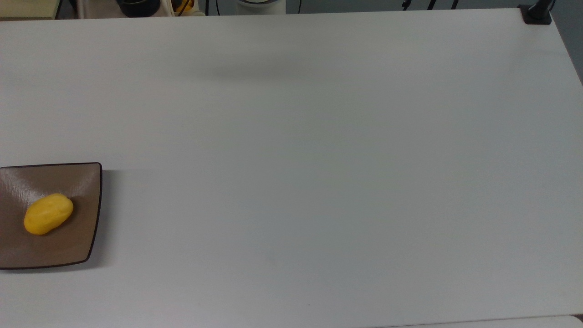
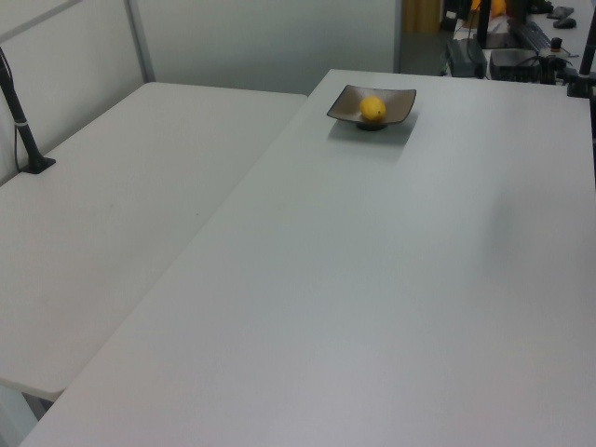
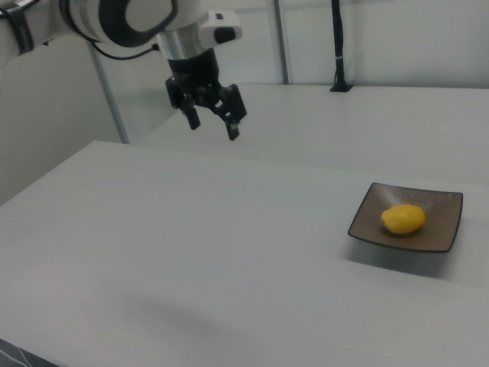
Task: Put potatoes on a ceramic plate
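While the smooth, lumpy yellow potato [image 1: 48,213] lies in the glossy brown square plate [image 1: 86,182] at the top view's lower left, the hand [image 3: 213,123] hangs spread wide and empty above the matte white worktop [image 1: 319,159], upper left in the right view.

— What is there besides?
— A broad white desk [image 1: 319,159], a second white desk [image 2: 121,205] butted against it on the left view's left.
— Anything standing on them?
— A black clamped pole [image 2: 20,121], another black clamp base [image 1: 536,12] at a corner.
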`<action>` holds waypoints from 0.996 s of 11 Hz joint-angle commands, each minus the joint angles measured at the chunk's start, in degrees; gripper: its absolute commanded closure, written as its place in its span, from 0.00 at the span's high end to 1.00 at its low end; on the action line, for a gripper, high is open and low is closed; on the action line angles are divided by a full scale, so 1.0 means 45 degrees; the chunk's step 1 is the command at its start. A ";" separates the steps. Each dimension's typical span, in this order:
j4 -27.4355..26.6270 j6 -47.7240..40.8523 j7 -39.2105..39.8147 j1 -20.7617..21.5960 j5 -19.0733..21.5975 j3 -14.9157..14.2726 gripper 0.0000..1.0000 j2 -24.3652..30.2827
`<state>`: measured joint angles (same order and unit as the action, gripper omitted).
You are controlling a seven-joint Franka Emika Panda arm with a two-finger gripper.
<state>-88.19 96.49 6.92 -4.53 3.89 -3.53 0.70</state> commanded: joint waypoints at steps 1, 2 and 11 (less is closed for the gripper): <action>-0.0694 -0.0932 -0.1825 0.0518 0.0133 0.0838 1.00 0.0801; -0.0733 -0.0993 -0.2218 0.0576 0.0094 0.1171 1.00 0.0860; -0.2354 0.0569 -0.0093 0.1104 0.0015 0.1292 1.00 0.1270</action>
<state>-95.79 96.78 3.30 0.25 3.88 3.24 4.56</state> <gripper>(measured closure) 0.000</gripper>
